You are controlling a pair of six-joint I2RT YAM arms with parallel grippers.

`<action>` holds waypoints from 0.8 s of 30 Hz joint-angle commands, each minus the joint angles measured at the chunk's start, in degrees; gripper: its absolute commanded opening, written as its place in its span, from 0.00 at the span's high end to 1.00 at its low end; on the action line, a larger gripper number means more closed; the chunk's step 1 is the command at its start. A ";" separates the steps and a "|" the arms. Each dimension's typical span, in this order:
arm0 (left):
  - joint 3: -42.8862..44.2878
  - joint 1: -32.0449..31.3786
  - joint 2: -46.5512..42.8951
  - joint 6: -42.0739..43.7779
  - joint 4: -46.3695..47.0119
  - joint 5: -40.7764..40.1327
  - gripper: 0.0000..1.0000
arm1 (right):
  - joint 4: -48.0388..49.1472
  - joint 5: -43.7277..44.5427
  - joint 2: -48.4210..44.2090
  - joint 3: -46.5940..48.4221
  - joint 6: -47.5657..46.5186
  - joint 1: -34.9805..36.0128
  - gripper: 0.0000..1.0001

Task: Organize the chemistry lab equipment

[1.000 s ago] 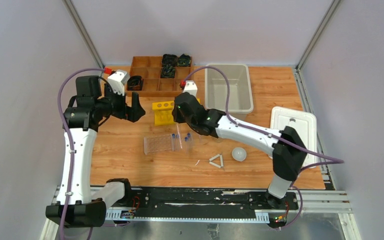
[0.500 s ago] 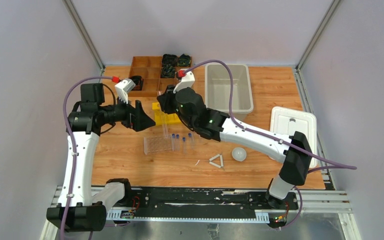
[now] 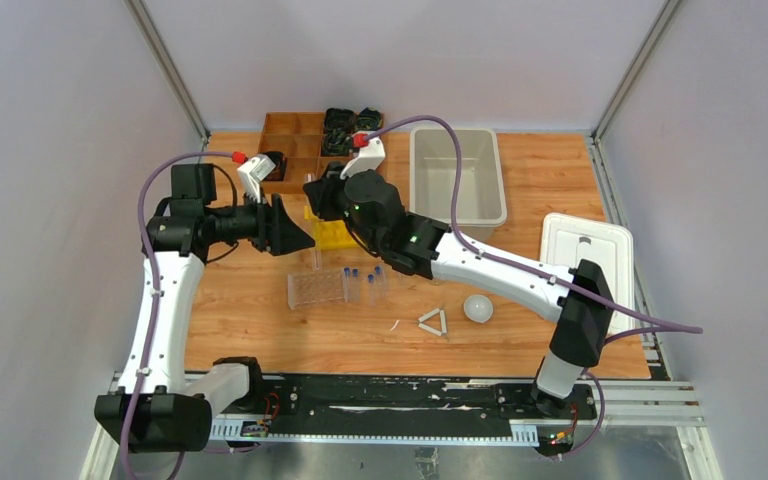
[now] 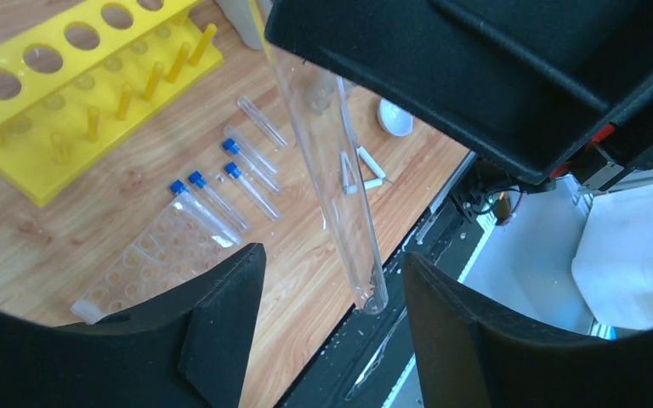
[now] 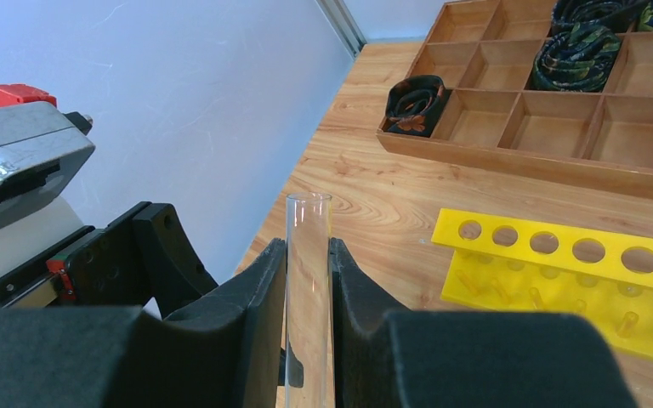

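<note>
Right jaws are clamped tight on a glass tube, its open mouth poking up between them. Left jaws are spread wide, the tube's rounded end hanging in their gap.

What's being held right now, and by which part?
The right hand pinches a thin clear glass tube just below its open rim. The left hand is open, holding nothing.
</note>
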 commanded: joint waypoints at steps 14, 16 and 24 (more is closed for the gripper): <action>-2.42 -2.30 1.11 -4.49 5.91 1.89 0.65 | 3.18 1.92 1.24 2.91 2.53 1.38 1.00; -1.82 -2.30 1.06 -3.59 5.85 1.63 0.76 | 3.83 1.42 1.15 2.44 2.52 1.38 1.00; -1.37 -2.26 0.47 -1.08 6.11 -0.34 0.94 | -13.74 -4.30 1.76 8.44 3.43 -0.20 0.46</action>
